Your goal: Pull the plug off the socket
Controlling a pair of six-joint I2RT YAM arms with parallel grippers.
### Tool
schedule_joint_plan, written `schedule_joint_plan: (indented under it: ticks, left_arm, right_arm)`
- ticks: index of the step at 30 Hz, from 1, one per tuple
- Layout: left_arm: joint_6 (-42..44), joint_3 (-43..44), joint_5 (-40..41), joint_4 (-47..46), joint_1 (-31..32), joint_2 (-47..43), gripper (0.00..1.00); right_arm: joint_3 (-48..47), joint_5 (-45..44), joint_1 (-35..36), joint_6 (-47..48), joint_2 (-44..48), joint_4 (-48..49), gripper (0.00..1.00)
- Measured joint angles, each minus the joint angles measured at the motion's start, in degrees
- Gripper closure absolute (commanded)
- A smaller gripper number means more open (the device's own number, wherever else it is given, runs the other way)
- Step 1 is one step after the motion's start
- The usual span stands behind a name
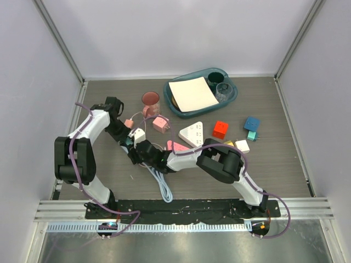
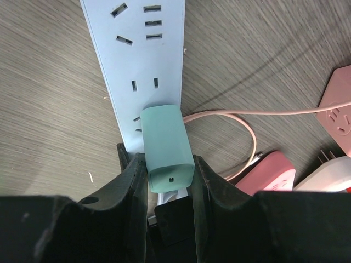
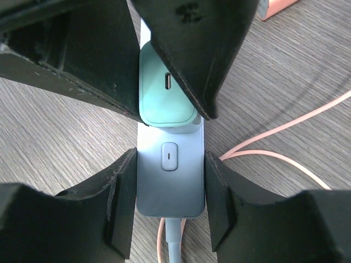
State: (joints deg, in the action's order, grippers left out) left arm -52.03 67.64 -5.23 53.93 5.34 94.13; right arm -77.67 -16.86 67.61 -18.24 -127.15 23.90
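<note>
Off the counter [image 2: 49, 109] the socket [image 2: 148, 49] may lift with the pull, or the plug [image 2: 164, 139], a mint-green adapter, may tilt and bind, since only your right pincer [image 3: 170, 164], closed across the strip's switch end, restrains it. Your left pincer [image 2: 167, 167] reaches in higher up, clamped on the plug, which sits, apparently fully seated, in an outlet.

You had bright, even light from above, which left only soft shadows on the table [image 1: 274, 164]. In your left wrist view the left gripper [image 2: 166, 164] was dark and blurred up close, while the plug [image 2: 164, 142] and the socket [image 2: 137, 49] were sharp.
</note>
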Motion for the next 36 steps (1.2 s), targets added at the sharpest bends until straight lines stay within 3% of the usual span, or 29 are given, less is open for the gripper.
schedule_joint_plan:
  ticks: [6, 15, 22, 28, 36]
  left_arm:
    - [1.6, 2.1, -0.5, 1.9, -0.4, 1.2, 1.0]
    - [3.5, -2.1, -8.9, -0.4, -8.6, -1.4, 1.0]
    - [3.2, -1.9, -4.4, -1.5, -3.5, -9.3, 1.0]
    - [3.3, 3.4, -3.7, 0.0, -3.0, -6.6, 1.0]
    - [3.2, 6.1, 1.5, 0.6, -7.9, -6.5, 1.0]
  right_arm:
    - [-0.2, -0.2, 0.0, -0.2, -0.2, 0.1, 0.99]
    - [0.1, 1.9, -0.1, 0.1, -1.2, 3.5, 0.99]
    - [0.2, 2.6, -0.3, -0.1, -1.4, 4.3, 0.99]
    - [1.2, 2.6, -0.3, -0.2, -1.1, 5.5, 0.99]
    - [2.6, 4.4, -0.3, -0.2, 0.8, 4.2, 0.81]
